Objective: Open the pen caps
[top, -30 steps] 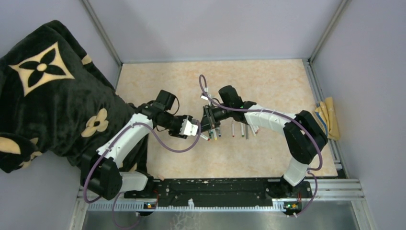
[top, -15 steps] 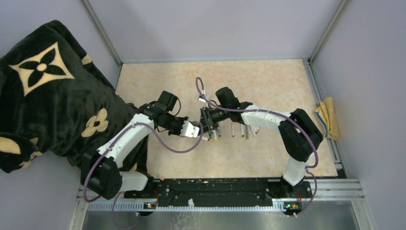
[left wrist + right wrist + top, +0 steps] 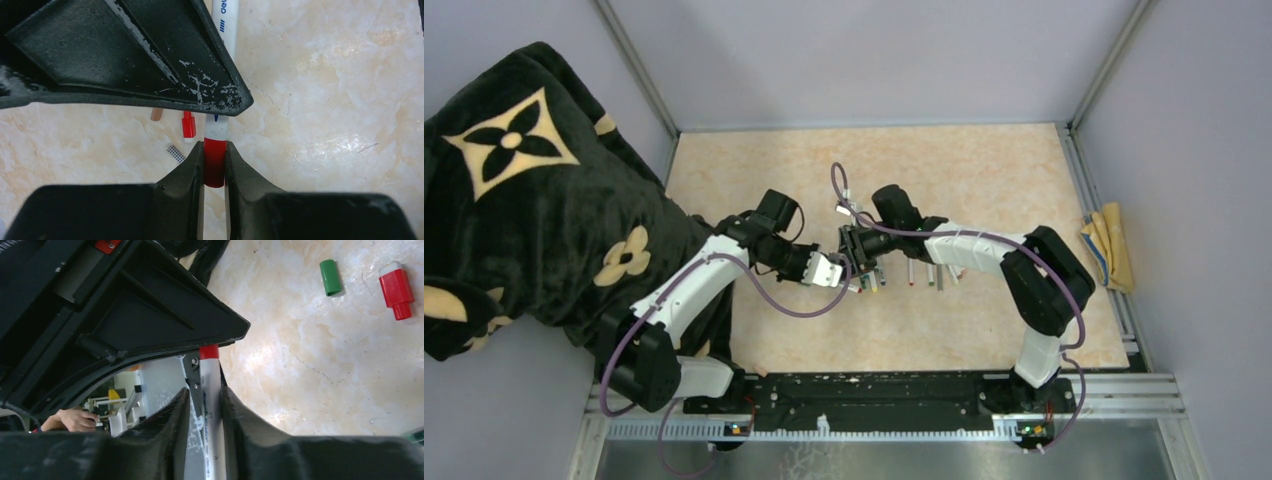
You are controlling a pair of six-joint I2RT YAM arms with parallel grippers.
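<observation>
Both grippers meet over the middle of the table on one white pen point(image 3: 223, 30). My left gripper point(image 3: 215, 147) point(image 3: 842, 272) is shut on that pen's red cap point(image 3: 215, 165), whose upper edge still sits on the barrel. My right gripper point(image 3: 205, 392) point(image 3: 856, 262) stands around the white barrel point(image 3: 210, 390); the barrel rests against one finger, with a gap to the other. The red cap point(image 3: 209, 352) peeks out past the right fingertips. Loose caps lie on the table: a green one point(image 3: 330, 277) and a red one point(image 3: 397, 287).
A few more pens point(image 3: 931, 272) lie in a row just right of the grippers. A small red cap point(image 3: 188, 125) and a brown tip point(image 3: 156, 115) lie below the left gripper. A dark flowered blanket point(image 3: 524, 200) covers the left side; a yellow cloth point(image 3: 1109, 245) lies at the right edge.
My left gripper closed onto the red cap. My right gripper's jaws have opened and are now closing around the barrel. My right arm shifted slightly left, my left arm slightly right.
</observation>
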